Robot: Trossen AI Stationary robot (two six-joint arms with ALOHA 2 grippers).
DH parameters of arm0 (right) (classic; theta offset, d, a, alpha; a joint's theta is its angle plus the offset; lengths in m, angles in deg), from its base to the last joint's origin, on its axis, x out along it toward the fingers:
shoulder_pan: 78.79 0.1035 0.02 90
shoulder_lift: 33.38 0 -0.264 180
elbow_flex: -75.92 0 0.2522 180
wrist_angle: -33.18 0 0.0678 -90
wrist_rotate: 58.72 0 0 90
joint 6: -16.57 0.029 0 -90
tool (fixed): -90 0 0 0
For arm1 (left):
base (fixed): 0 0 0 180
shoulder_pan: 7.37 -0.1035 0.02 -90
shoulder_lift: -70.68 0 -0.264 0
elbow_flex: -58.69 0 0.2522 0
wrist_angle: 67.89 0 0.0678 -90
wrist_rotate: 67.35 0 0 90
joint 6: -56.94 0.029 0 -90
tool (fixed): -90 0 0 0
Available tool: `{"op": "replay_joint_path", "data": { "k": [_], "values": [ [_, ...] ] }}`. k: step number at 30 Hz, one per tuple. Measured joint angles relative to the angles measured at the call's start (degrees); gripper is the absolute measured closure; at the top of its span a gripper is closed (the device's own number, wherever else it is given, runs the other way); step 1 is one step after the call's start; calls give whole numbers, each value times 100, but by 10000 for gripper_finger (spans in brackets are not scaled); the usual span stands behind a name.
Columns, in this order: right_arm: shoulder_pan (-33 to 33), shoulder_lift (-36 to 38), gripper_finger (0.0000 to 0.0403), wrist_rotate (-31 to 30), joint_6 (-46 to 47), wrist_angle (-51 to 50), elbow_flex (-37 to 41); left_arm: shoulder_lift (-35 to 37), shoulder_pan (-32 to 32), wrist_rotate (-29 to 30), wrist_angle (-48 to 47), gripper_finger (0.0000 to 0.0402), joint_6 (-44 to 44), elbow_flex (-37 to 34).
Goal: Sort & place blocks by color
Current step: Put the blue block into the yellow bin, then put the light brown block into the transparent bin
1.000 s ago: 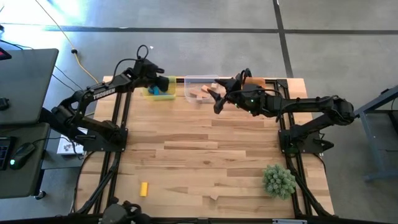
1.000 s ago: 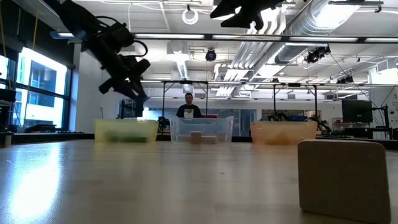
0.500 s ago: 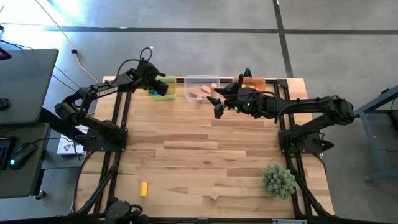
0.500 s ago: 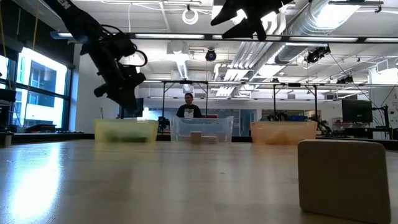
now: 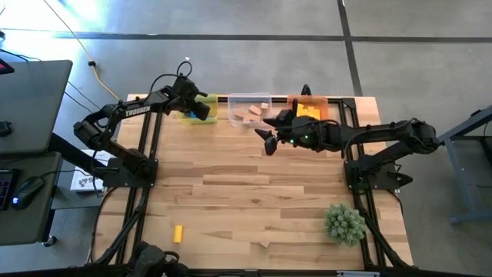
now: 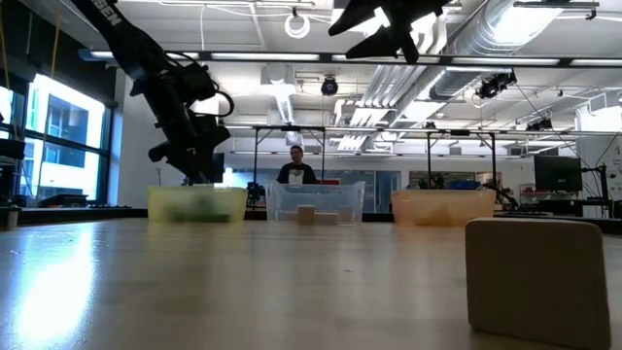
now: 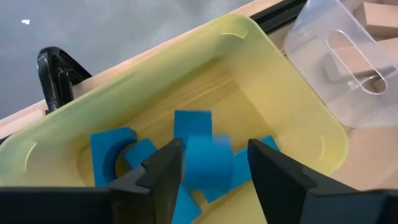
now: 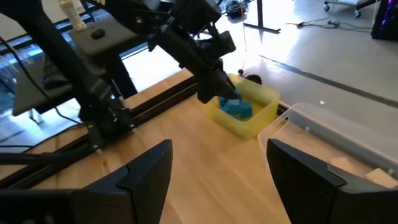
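Left gripper (image 7: 208, 171) over the yellow bin (image 7: 298, 112) at the table's far edge, fingers apart, blue block (image 7: 208, 163) between them, seemingly dropping onto the blue blocks (image 7: 115, 152) below. Right gripper (image 5: 265, 137) spread, empty, near the clear bin (image 5: 247, 110). Yellow block (image 5: 177, 233) at near edge, closer to the left arm.

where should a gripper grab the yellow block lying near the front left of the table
Take the yellow block across its two long sides, coming straight down from above. In the high view it lies flat on the table as a short bar, its long axis running front to back, with bare wood all round it, so fingers set left and right of it would likely close on the narrow width unhindered.
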Motion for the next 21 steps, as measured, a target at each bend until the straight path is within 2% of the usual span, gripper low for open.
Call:
{"op": "replay_joint_path", "data": {
  "k": [5, 8, 17, 21],
  "values": [
    [191, 0, 153, 20, 155, -2, 0, 3, -1, -32, 40, 208, 142, 0],
    [326, 0, 153, 135, 333, -2, 0, 121, 0, -265, -1, 203, 192, 0],
    [937, 0, 153, 290, 487, 152, 0, 843, 48, -1684, -173, 204, -779, 0],
    [1291, 0, 153, 472, 515, 503, 0, 1209, 243, -1921, -356, 204, -1150, 0]
  ]
}}
